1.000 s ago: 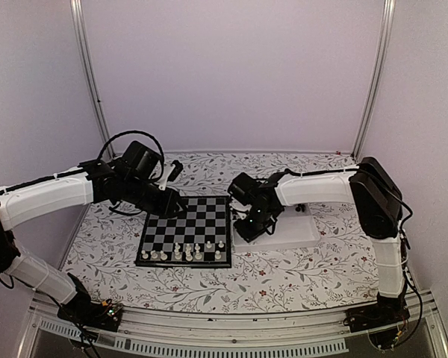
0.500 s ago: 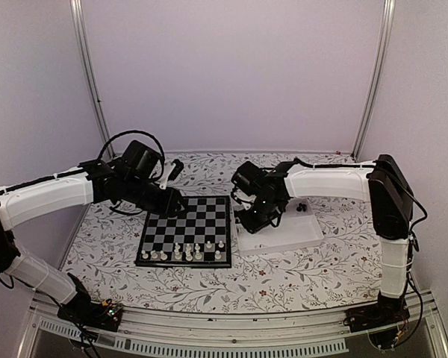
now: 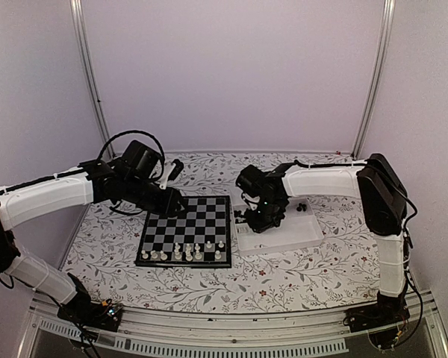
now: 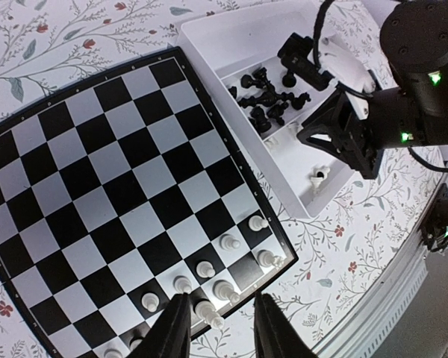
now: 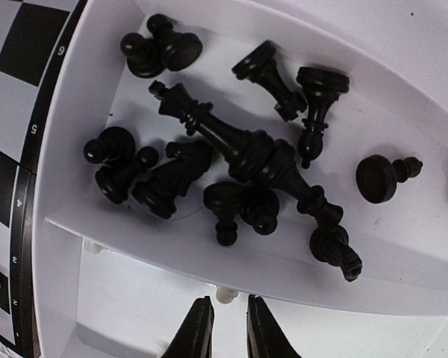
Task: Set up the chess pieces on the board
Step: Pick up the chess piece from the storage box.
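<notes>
- Your right gripper (image 5: 226, 328) is narrowly parted and empty, just short of a white piece (image 5: 225, 294) in the near compartment of the tray (image 5: 60, 179). Straddle the piece squarely before closing.
- The black pieces (image 5: 239, 153) lie heaped beyond the divider, so keep clear of them.
- Your left gripper (image 4: 220, 332), part-open and empty, hovers over the board (image 4: 112, 186).

White chess pieces (image 4: 229, 242) stand on the board (image 4: 97, 186).
</notes>
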`<action>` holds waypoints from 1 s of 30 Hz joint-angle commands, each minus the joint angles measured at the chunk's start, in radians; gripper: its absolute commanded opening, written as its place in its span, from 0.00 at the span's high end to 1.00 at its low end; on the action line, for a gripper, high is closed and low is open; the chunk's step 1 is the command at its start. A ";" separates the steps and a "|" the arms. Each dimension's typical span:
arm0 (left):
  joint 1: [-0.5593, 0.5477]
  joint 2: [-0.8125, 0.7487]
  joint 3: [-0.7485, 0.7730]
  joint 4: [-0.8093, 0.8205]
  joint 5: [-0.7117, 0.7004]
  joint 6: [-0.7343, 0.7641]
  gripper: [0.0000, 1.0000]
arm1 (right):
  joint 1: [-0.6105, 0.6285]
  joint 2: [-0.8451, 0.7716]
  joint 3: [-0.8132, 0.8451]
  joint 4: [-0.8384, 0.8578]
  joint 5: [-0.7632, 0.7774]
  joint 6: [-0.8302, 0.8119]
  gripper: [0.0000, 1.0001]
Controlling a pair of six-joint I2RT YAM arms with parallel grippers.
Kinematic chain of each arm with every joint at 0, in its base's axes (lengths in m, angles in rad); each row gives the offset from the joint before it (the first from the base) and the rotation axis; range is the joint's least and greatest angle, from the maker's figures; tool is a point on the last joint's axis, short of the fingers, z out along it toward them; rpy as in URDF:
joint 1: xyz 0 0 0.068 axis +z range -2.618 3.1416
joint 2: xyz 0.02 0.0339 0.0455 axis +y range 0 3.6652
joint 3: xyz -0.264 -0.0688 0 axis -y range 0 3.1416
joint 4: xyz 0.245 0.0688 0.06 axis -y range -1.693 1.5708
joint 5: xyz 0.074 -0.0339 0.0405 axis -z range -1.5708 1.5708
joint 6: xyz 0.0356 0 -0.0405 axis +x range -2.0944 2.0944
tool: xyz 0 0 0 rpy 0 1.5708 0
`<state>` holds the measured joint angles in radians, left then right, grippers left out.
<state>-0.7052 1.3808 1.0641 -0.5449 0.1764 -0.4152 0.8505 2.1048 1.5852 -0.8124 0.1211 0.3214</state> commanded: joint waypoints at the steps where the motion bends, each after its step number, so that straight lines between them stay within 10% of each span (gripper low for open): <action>1: -0.014 0.006 0.026 0.000 0.009 0.005 0.68 | -0.001 0.037 0.003 -0.012 0.010 0.018 0.81; 14: -0.013 0.009 0.034 0.000 0.016 0.014 0.67 | -0.002 0.055 -0.056 0.078 0.008 0.031 0.90; 30: -0.014 0.080 0.016 0.170 0.255 0.038 0.65 | 0.048 -0.342 -0.242 0.161 -0.154 -0.097 0.98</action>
<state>-0.7059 1.4197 1.0687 -0.4618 0.3317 -0.3988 0.8913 1.8202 1.3407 -0.6773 0.0536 0.2592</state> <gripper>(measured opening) 0.349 0.044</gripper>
